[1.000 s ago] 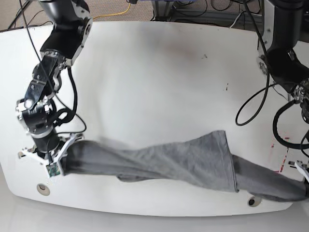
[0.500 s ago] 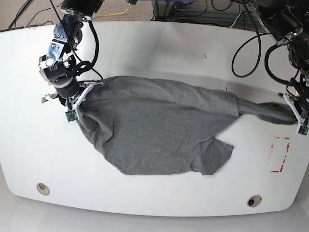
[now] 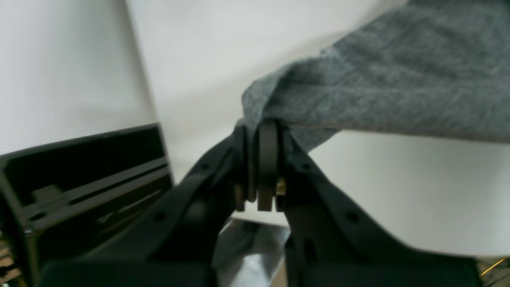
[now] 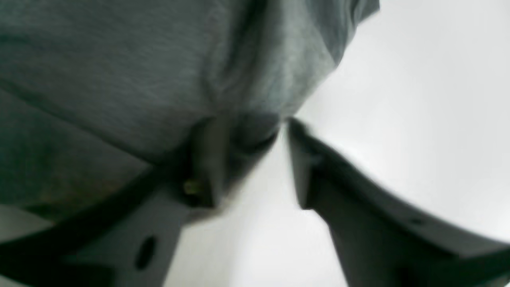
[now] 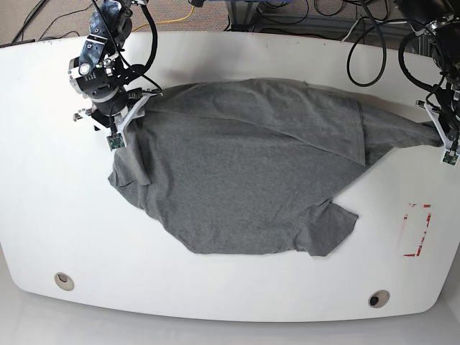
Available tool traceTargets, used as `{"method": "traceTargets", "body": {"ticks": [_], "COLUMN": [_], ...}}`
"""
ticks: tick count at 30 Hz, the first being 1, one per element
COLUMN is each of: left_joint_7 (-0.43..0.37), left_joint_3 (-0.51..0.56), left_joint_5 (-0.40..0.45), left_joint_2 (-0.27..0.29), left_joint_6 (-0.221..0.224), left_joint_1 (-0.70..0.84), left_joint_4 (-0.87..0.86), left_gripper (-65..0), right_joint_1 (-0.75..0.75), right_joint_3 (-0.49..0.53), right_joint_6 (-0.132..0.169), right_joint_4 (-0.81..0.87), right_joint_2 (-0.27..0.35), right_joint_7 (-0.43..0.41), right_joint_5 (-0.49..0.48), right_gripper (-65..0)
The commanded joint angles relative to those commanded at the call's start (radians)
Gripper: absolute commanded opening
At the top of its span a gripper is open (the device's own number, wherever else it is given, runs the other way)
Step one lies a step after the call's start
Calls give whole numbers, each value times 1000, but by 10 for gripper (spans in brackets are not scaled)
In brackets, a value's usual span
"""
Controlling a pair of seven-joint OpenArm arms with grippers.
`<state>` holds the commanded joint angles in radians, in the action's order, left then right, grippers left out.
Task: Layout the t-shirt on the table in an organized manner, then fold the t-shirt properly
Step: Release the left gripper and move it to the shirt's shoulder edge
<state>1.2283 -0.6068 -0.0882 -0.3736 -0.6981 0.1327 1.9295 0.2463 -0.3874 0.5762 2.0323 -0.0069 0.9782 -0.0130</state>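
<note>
We count one dark heather-grey short-sleeved knit t-shirt [image 5: 244, 180], the only garment, on one large glossy white worktop [image 5: 215, 65] with rounded corners. In that worktop we see two round grommet holes, one near the left front corner [image 5: 64, 280] and one near the right front [image 5: 379, 298]. There is one red tape rectangle [image 5: 416, 230]. Two black pincers appear, the left pincer [image 5: 447, 140] and the right pincer [image 5: 123, 123].
</note>
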Motion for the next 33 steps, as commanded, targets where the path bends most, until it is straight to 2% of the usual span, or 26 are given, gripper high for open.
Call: {"method": "traceTargets", "body": {"ticks": [1, 2, 4, 5, 7, 10, 16, 20, 24, 29, 33], "left_joint_7": [0, 0, 0, 0, 0, -2, -2, -2, -2, -2, 5], "left_joint_3": [0, 0, 0, 0, 0, 0, 0, 2, 6, 75, 126], "left_joint_5": [0, 0, 0, 0, 3, 8, 5, 2, 2, 2, 3], "left_joint_2": [-2, -14, -23, -23, -23, -26, -71, -100, -95, -41, 57], "left_joint_6": [0, 0, 0, 0, 0, 0, 0, 0, 0, 0, 0], "left_joint_1": [8, 17, 25, 29, 31, 40, 29, -52, -140, -219, -259], "left_joint_4": [0, 0, -2, -2, -2, -2, -3, -3, -3, -3, -3], "left_gripper": [-615, -571, -493, -422, -312, -232, -229, -229, -229, -228, -226], "right_joint_1": [6, 11, 17, 17, 18, 9, -83, -167, -253, -331, -353], "right_joint_3": [0, 0, 0, 0, -2, -26, -48, -48, -43, -41, -41], "right_joint_6": [0, 0, 0, 0, 0, 0, 2, 3, 6, 6, 8], "right_joint_4": [0, 0, 0, 0, 0, 0, -37, -80, -130, -193, -224], "right_joint_2": [0, 0, 0, 0, 0, 0, 2, 5, 5, 5, 5], "right_joint_7": [0, 0, 0, 0, 0, 0, 0, 0, 0, 5, 5], "right_joint_5": [0, 0, 0, 0, 0, -6, -8, -3, -2, 0, 0], "right_gripper": [-235, -197, -162, -146, -140, -140, -136, -136, -136, -136, -136]}}
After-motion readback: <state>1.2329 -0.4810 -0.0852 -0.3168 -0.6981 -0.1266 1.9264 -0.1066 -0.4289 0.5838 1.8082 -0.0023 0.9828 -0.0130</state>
